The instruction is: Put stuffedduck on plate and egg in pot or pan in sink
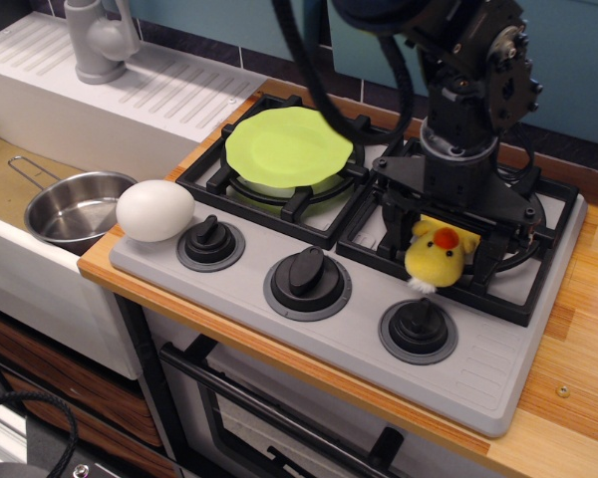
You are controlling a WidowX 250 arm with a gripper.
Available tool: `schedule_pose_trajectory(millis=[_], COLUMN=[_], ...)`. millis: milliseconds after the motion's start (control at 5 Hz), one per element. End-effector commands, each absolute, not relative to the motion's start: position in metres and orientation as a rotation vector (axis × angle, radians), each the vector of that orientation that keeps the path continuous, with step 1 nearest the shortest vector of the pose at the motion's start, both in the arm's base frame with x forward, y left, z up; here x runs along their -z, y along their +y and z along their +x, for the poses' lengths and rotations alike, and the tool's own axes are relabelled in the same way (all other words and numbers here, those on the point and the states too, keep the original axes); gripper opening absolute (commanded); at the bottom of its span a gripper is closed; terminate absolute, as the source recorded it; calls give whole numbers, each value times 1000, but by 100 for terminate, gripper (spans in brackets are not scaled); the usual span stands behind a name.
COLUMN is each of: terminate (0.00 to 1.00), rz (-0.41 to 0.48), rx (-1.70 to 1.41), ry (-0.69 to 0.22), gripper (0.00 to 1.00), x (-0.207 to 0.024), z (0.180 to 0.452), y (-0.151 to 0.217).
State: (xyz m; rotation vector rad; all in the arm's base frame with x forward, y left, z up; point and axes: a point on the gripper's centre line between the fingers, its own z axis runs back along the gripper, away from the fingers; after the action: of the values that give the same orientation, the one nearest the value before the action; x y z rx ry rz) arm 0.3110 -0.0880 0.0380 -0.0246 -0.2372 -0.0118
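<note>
My gripper point(441, 239) is wide open around the stuffedduck point(436, 253). I should squeeze its soft middle gently, then lift it straight up.

Wooden counter point(578, 329), grey stove point(478, 368) set on it, white sink point(40, 279) alongside

Bright even light, soft shadows, sharp focus, mild glare

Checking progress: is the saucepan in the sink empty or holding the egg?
Empty: the saucepan shows bare steel; the egg sits on the stove corner.
</note>
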Motion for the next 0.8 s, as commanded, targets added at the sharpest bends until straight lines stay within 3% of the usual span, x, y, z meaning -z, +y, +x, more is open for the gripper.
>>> schedule_pose_trajectory(millis=[0, 200, 600], terminate=[0, 0, 0], rz=[-19, 1, 38], rx=[13, 11, 36], ry=[-232, -202, -123], gripper=[0, 0, 0], x=[-42, -59, -121], z=[312, 310, 302], y=[-90, -88, -81])
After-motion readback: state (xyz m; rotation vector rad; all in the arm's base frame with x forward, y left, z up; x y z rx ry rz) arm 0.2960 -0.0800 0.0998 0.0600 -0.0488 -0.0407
